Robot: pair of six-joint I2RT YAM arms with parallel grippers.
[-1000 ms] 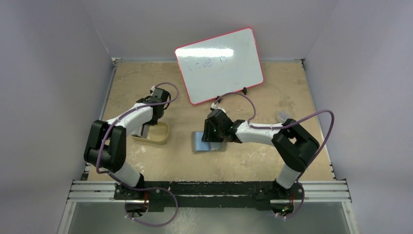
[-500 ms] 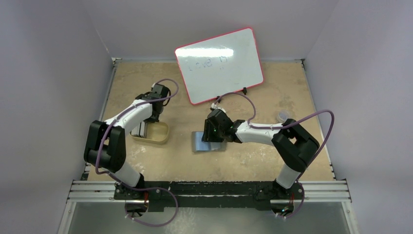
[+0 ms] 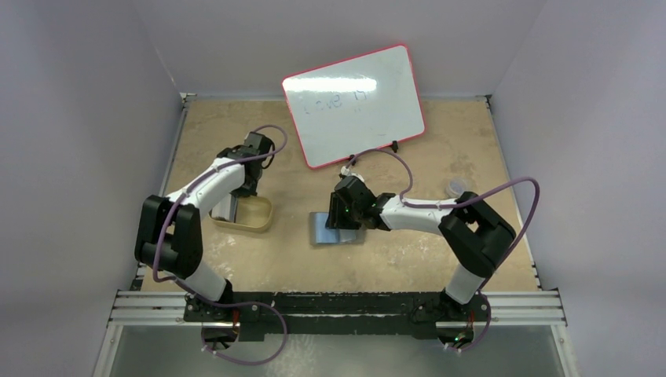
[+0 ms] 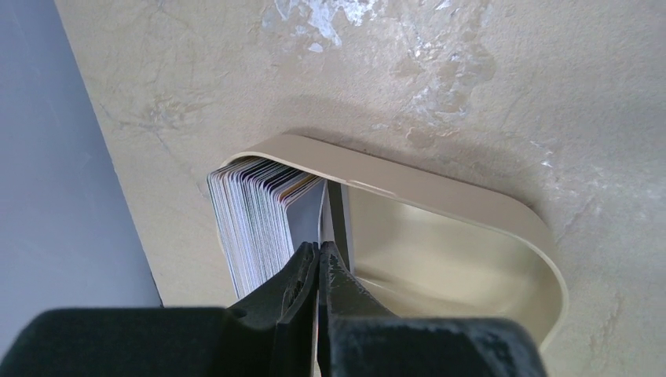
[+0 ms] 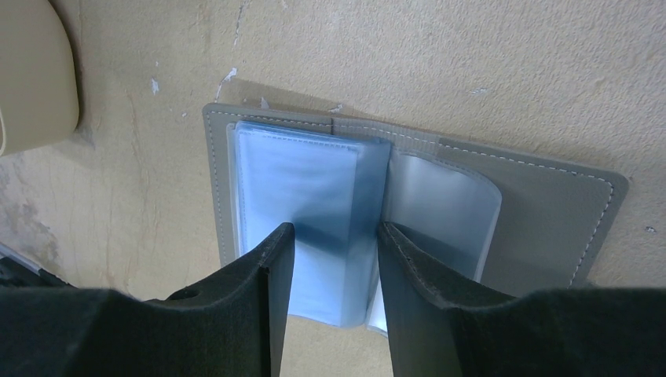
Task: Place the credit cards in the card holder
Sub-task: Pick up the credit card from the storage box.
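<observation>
The credit cards stand on edge as a tight stack at the left end of a gold tin. My left gripper reaches down into the tin and is shut on the edge of the stack's rightmost card, which runs up thin from between the tips. The card holder, a grey wallet, lies open on the table, with its blue-grey pockets showing. My right gripper stands open over it, both fingertips over the pockets.
A red-framed whiteboard leans at the back centre. A small clear round object lies at the right. The tin's rounded corner sits just left of the wallet. Grey walls enclose the table on three sides.
My left gripper has closed from partly open to shut at the card stack, and its wrist has shifted slightly towards the back. The right arm and the wallet have not moved.
</observation>
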